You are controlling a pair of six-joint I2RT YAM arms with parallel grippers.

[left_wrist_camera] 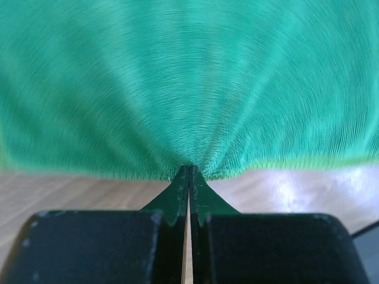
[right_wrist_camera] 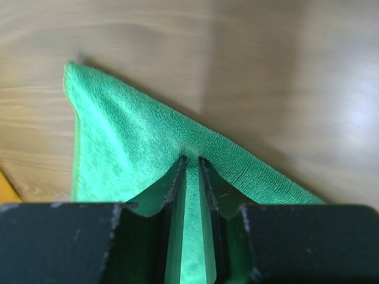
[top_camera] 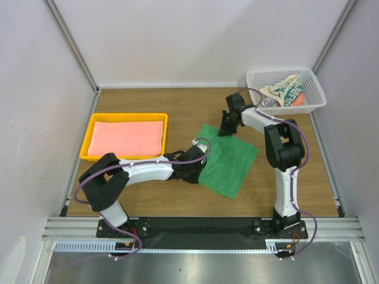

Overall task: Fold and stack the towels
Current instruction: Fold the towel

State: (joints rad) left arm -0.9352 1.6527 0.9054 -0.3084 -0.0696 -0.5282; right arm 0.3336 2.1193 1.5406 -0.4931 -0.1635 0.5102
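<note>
Now the green towel lies mid-frame on the bench — it looks soft, light and floppy. The left fingers pinch tight on its left edge and the right fingers are slightly parted at its far edge — good spots to lift by.

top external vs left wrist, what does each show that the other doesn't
Only top external: pink towel in the tray, patterned towel in the basket, right gripper at the green towel's far edge. Only left wrist: left gripper pinched shut on the green towel's edge, cloth puckering toward it. Both: green towel, table.
</note>
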